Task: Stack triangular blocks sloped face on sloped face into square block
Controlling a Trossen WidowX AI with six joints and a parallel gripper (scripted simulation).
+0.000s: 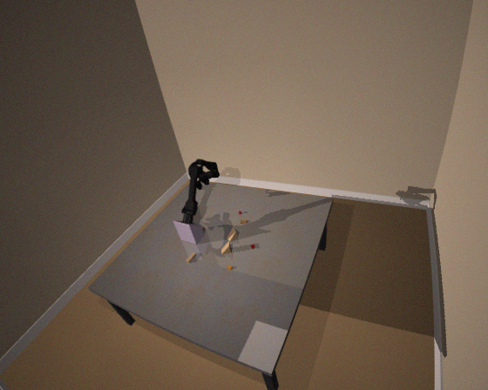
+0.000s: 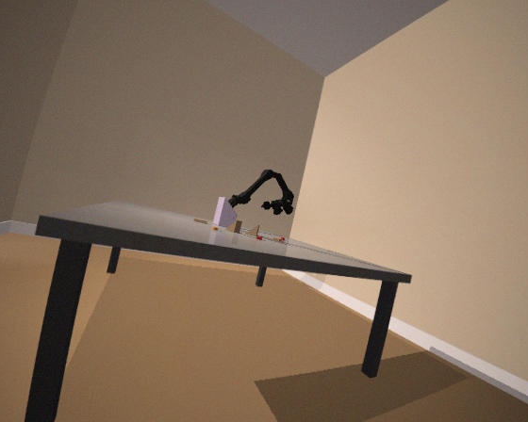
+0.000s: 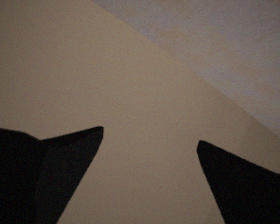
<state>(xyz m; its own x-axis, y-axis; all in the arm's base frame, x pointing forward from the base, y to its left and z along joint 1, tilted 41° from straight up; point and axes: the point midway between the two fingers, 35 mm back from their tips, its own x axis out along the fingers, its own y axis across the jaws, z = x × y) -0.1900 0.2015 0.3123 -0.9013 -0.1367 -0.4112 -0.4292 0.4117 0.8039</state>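
Observation:
Two tan triangular blocks stand separately on the grey table [image 1: 159,279] [image 2: 139,226], close together near its middle. One triangular block [image 1: 233,235] [image 2: 254,231] is farther back in the top view; the other triangular block [image 1: 226,248] [image 2: 238,226] is just in front of it. Whether they touch is too small to tell. My gripper [image 3: 150,138] [image 2: 271,208] is open, with nothing between its fingers in the wrist view. It hangs in the air well above the table, away from both blocks. The wrist view shows no block.
A lavender block [image 1: 188,231] [image 2: 224,213] stands by the arm's base. A flat wooden piece [image 1: 191,258] [image 2: 200,220], a smaller wooden piece [image 1: 244,222], an orange piece [image 1: 230,267] [image 2: 215,228] and two small red items [image 1: 240,212] [image 1: 253,246] lie around the triangular blocks.

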